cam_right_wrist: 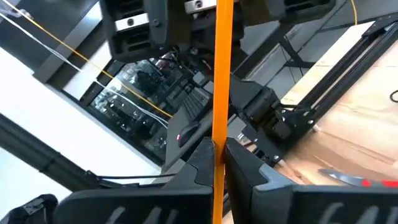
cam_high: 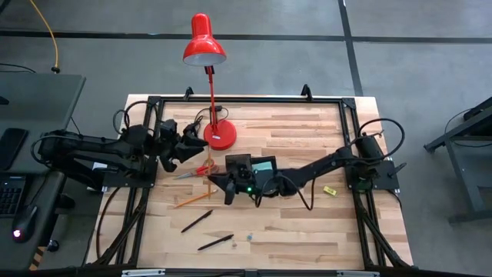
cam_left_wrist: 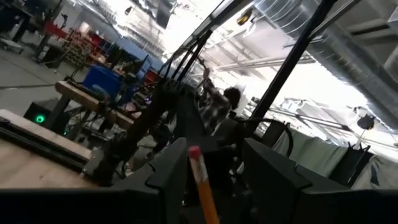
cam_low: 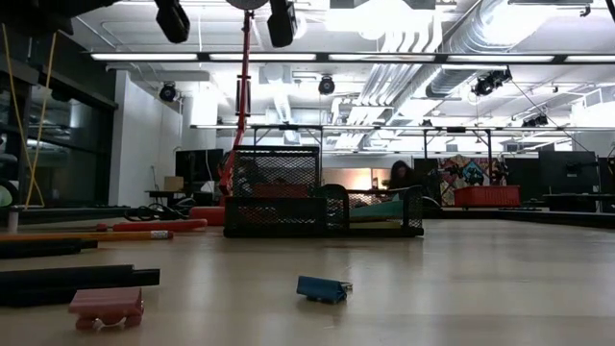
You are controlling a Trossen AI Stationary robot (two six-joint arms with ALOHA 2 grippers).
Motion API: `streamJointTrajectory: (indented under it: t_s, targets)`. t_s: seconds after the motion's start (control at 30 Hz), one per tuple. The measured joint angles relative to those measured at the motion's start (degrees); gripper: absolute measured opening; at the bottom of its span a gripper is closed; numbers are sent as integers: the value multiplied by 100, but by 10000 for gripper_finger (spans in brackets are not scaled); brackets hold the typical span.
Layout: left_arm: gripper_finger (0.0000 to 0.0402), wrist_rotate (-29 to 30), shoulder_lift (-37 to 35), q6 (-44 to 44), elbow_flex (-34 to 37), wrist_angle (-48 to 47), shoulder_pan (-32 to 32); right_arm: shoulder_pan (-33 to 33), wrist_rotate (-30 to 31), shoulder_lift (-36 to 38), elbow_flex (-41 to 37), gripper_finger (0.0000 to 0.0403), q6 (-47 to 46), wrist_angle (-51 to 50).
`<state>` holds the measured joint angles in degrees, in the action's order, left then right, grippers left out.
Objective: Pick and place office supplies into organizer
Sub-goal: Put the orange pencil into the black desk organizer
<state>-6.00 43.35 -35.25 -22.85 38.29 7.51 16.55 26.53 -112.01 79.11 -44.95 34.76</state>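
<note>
My right gripper point(cam_high: 217, 183) point(cam_right_wrist: 219, 155) is shut on an orange pencil point(cam_high: 209, 175), just left of the black organizer point(cam_high: 240, 163). The pencil's red eraser end point(cam_left_wrist: 194, 152) stands between the open fingers of my left gripper point(cam_high: 196, 145) point(cam_left_wrist: 214, 171), close to one finger point(cam_left_wrist: 174, 168). A teal sticky pad point(cam_high: 264, 167) lies in the organizer. Lying flat on the table are red-handled scissors point(cam_high: 198, 170), a second orange pencil point(cam_high: 192, 200), two black pens point(cam_high: 197, 221) point(cam_high: 215, 242) and a tiny yellow block point(cam_high: 330, 190). My right gripper pinches the pencil's shaft point(cam_right_wrist: 219, 134) between its two fingertips, coming from the table's right with the fingers across the pencil. The pencil runs on past the fingers both ways, and its lower end is out of frame. My left gripper: I cannot tell whether a finger touches the eraser end.
The red desk lamp stands on its round base point(cam_high: 221, 137) just beyond the grippers, with its cord nearby. A small blue piece point(cam_high: 250, 237) point(cam_low: 322, 288) lies near the table's near edge. Bare wood spreads right of the organizer point(cam_high: 307, 138). The black frame point(cam_high: 246, 100) borders the table.
</note>
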Motion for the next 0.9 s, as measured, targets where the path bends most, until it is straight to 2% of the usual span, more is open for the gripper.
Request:
streamJointTrajectory:
  t_s: [0.27, 0.57, 0.7, 0.83, 0.9]
  targets:
    - [145, -106, 4, -409, -2, -593, 0, -92, -263, 0, 0, 0, -91, -12]
    - [138, -179, 12, -608, 0, -786, 0, -190, -495, -7, 0, 0, -303, -171]
    - [99, -241, 105, -719, 0, -832, 0, -194, -536, -7, 0, 0, -311, -178]
    - [24, -435, 165, -718, -4, -807, -1, -194, -526, -9, -2, 0, -385, -295]
    - [16, -450, 194, -708, -7, -784, -2, -196, -553, -13, -4, 0, -386, -325]
